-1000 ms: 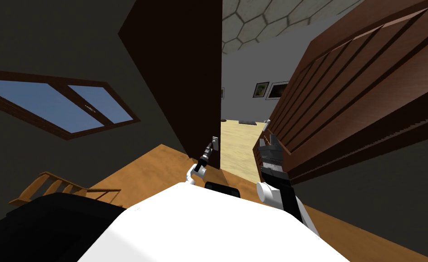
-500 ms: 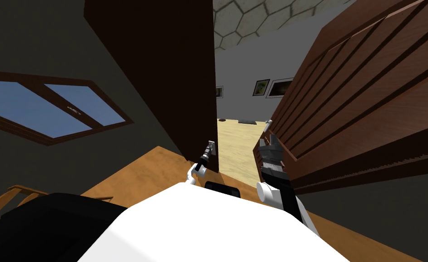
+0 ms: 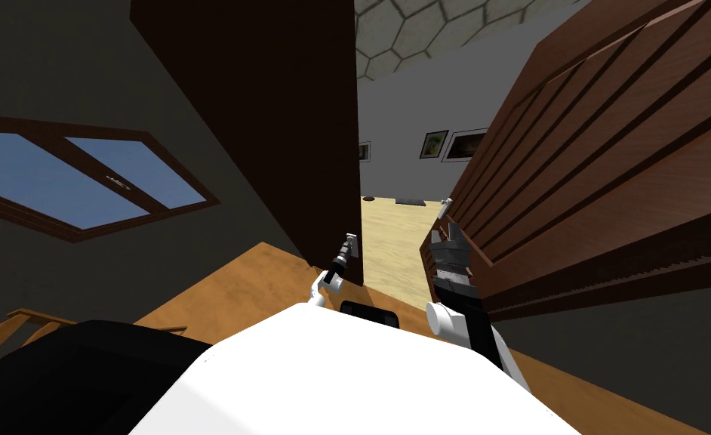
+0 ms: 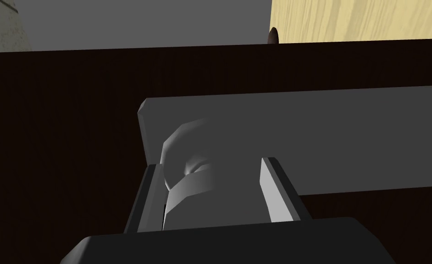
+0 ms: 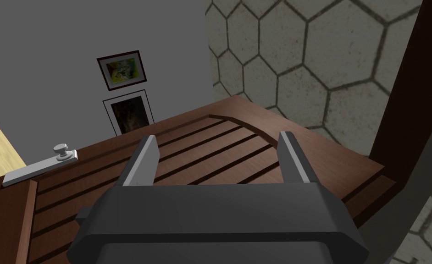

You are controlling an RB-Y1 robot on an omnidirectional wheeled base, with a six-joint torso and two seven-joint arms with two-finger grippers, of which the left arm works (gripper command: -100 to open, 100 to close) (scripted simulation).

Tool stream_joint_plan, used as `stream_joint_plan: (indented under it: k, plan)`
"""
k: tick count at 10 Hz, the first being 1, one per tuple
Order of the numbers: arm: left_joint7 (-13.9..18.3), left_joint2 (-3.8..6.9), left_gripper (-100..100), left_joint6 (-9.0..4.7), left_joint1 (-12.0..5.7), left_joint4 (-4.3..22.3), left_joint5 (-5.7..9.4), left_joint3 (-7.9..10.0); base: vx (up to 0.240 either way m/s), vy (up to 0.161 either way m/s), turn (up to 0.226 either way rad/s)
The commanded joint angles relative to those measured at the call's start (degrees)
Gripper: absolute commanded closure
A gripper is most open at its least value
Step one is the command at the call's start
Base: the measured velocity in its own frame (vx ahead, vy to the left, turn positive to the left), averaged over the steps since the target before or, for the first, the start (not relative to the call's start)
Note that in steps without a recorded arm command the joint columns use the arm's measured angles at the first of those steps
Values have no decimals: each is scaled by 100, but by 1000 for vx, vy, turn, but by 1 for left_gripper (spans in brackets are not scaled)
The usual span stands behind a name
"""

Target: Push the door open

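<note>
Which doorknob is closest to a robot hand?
The knob on the dark door, right at the left gripper; the slatted door's knob sits apart from the right gripper.

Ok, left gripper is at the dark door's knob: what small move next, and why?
Probably ease the left gripper forward, pressing the dark brown door away. It sits at the round grey knob on a grey plate near that door's free edge, and the gap to the reddish-brown slatted door looks narrow.

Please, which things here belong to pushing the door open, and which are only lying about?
Job: dark door, its grey knob, left gripper at the knob, brown panelled door, right gripper beside it.
Lying about: window, framed pictures.
</note>
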Motion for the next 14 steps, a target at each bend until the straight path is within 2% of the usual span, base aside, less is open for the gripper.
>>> stream_joint_plan:
  k: [1, 5, 10, 14]
  plan:
    - [3, -1, 100, -1, 32, 10, 0, -10, 0, 0, 0]
    - [-33, 28, 100, 8, -27, 34, 20, 159, 129, -53, 32]
    - [-101, 52, 100, 24, -81, 103, 58, 475, 185, -90, 57]
    - [-148, 49, 100, 35, -119, 151, 85, 696, 121, -72, 44]
